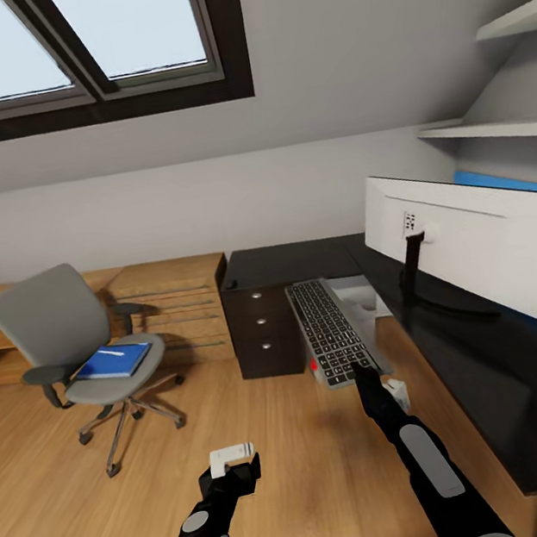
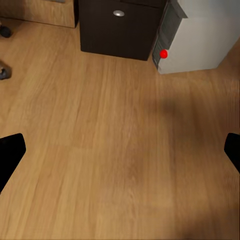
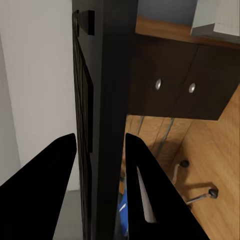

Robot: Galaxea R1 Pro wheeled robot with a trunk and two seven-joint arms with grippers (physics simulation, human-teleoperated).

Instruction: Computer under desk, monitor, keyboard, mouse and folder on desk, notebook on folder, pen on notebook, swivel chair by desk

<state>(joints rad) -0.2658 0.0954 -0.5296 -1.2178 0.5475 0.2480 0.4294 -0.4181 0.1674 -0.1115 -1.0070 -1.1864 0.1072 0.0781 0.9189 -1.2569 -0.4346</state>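
Head view: the right gripper (image 1: 361,368) pinches the near end of the keyboard (image 1: 329,329), held in the air left of the desk (image 1: 457,350), near the monitor (image 1: 475,247). Far left, the folder (image 1: 114,361) lies on the swivel chair (image 1: 77,353).

Left wrist view: fingers spread over bare floor, with the computer (image 2: 200,37) beyond them.

Right wrist view: fingers (image 3: 145,195) clamp the keyboard's edge.

The keyboard step looks to be in hand; next it needs carrying right and laying flat beside the monitor.
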